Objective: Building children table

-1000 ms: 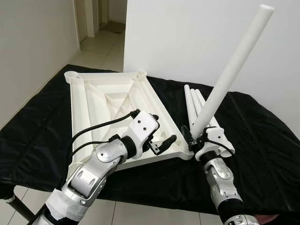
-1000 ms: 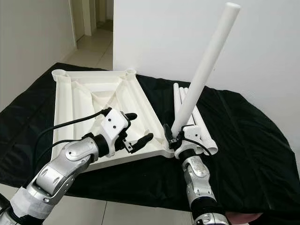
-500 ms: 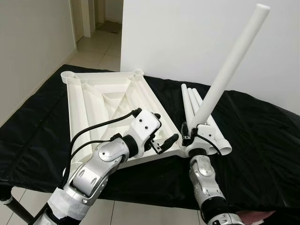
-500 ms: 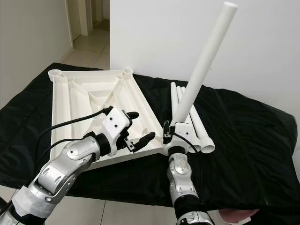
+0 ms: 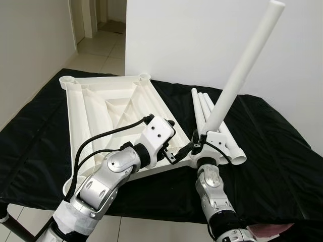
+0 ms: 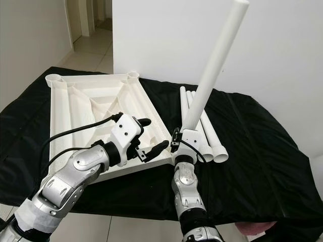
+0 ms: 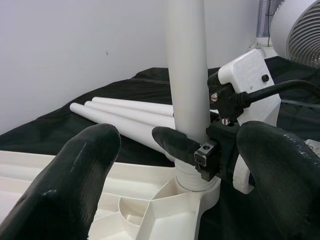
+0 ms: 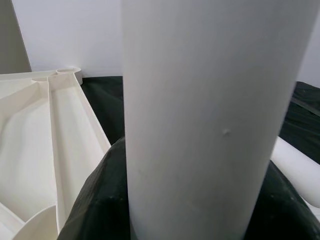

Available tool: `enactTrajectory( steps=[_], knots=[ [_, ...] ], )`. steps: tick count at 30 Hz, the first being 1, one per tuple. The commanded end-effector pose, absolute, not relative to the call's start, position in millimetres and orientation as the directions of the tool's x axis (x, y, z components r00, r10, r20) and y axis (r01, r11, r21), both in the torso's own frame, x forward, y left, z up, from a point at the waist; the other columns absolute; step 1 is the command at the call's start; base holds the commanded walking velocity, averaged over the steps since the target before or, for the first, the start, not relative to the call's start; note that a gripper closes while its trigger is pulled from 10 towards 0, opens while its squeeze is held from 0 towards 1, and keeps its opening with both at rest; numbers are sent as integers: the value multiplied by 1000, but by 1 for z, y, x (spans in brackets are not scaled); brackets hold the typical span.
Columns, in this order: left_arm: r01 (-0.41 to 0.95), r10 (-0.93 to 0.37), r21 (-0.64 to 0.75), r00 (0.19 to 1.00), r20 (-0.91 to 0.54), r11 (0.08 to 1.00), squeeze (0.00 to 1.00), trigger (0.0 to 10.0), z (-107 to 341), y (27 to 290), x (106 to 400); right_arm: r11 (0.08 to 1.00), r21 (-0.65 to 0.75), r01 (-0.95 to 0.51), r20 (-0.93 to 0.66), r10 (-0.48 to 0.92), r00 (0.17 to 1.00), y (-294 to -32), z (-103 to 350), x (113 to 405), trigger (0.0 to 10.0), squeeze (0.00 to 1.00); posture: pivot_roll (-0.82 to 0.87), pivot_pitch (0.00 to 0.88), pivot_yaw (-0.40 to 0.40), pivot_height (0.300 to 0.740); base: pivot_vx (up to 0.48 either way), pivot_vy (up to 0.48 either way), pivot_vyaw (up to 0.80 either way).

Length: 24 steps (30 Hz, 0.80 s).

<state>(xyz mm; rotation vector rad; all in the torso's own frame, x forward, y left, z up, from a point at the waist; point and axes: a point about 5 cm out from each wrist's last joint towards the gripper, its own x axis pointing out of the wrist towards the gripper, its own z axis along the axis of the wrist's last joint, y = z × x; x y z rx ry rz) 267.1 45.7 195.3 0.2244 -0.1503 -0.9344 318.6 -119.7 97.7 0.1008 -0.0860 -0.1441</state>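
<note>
The white tabletop (image 5: 106, 113) lies upside down on a black cloth. My right gripper (image 5: 198, 141) is shut on a long white leg (image 5: 242, 75), low on its shaft. The leg leans up and to the right. In the left wrist view the leg's (image 7: 187, 85) lower end sits in the near right corner socket (image 7: 196, 184), with the right gripper's black finger (image 7: 175, 142) against it. My left gripper (image 6: 153, 134) is open just left of that corner, over the tabletop's ribs, holding nothing. In the right wrist view the leg (image 8: 205, 120) stands between black pads (image 8: 97, 200).
Three spare white legs (image 5: 203, 107) lie side by side on the black cloth (image 5: 275, 151) right of the tabletop. A white wall runs close behind the table, and a doorway opens at the far left. A fan (image 7: 297, 27) stands to the right.
My right gripper has carried the leg leftward, and its lower end now meets the tabletop's near right corner. The left gripper has stayed open by that corner. The camera has shifted a little.
</note>
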Motion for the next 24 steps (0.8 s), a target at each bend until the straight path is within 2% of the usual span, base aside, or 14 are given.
enactTrajectory(
  steps=[1,5,6,12,20,21,23,24],
  knots=[
    [828,-862,264,507,20,494,0,10000,197,39,262,985,67,161,-133,-151,980,-122,58,305,10000,0,43,0,-94,740,0,0,0],
    [830,-863,262,505,20,492,0,10000,197,39,262,986,67,155,-118,-147,982,-122,59,305,10000,4,43,0,-96,740,0,0,0],
    [833,-865,261,501,19,488,0,10000,196,38,261,990,91,108,-65,-103,993,-121,65,305,10000,1000,45,0,-101,740,0,0,0],
    [836,-868,258,497,18,484,0,10000,195,37,260,991,128,33,44,-39,998,-123,78,305,10000,1000,45,0,-105,740,0,0,0],
    [842,-872,249,490,21,479,0,10000,193,34,258,993,91,-72,151,58,987,-150,104,317,10000,1000,37,0,-108,740,0,0,0],
    [843,-873,247,487,21,477,0,10000,193,33,257,994,67,-90,162,78,984,-153,107,318,10000,424,36,0,-109,740,0,0,0],
    [844,-874,246,486,20,476,0,10000,192,33,257,994,50,-99,168,90,982,-154,108,318,10000,424,36,0,-109,740,0,0,0],
    [846,-876,250,483,14,471,0,10000,191,32,257,990,39,-139,186,129,974,-157,112,318,10000,0,36,0,-109,740,0,0,0]
  ],
)
